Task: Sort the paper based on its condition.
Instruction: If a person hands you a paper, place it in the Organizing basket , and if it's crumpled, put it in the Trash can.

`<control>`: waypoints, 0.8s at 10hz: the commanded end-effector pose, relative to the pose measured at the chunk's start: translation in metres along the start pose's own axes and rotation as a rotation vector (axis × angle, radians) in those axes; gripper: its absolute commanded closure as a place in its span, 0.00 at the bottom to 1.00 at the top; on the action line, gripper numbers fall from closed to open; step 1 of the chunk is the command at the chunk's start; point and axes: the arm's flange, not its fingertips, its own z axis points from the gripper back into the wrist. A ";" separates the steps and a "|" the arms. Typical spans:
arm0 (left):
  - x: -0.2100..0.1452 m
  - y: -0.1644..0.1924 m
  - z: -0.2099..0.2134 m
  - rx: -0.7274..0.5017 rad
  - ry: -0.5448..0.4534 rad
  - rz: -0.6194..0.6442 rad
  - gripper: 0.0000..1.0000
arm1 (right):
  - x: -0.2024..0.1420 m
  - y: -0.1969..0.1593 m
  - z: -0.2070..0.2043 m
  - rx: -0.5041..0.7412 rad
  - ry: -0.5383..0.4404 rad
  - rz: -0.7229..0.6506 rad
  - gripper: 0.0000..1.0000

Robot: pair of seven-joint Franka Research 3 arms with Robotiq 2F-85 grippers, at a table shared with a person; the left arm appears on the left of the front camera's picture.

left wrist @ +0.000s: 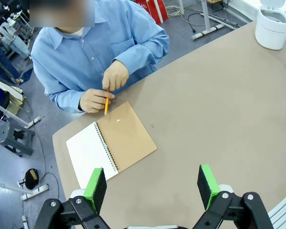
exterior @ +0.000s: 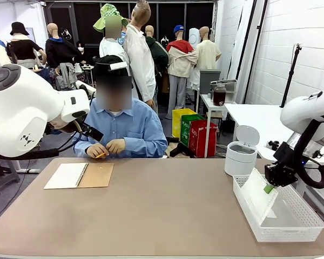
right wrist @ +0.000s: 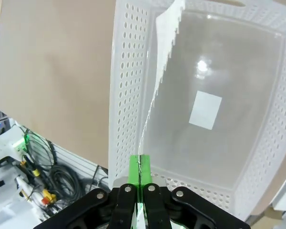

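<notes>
My right gripper pinched on a paper sheet, edge-on above the white basket at near right | left gripper spread, empty | progress: sheet unreleased; notebook far left.

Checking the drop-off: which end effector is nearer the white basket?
Right. The right end effector hangs over the white basket, shut on the paper. The left end effector hovers across the table, near the notebook.
</notes>
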 end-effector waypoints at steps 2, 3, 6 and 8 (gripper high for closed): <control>-0.001 0.000 -0.001 0.009 -0.003 -0.014 0.00 | -0.008 0.005 -0.015 -0.029 0.038 -0.067 1.00; -0.001 0.000 -0.001 0.009 -0.003 -0.014 0.00 | -0.008 0.004 -0.022 -0.063 0.057 -0.068 1.00; -0.001 0.000 -0.001 0.009 -0.003 -0.014 0.00 | -0.008 0.004 -0.025 -0.176 0.084 -0.149 0.67; -0.001 0.000 -0.001 0.009 -0.003 -0.014 0.00 | -0.004 0.005 -0.024 -0.238 0.097 -0.190 0.28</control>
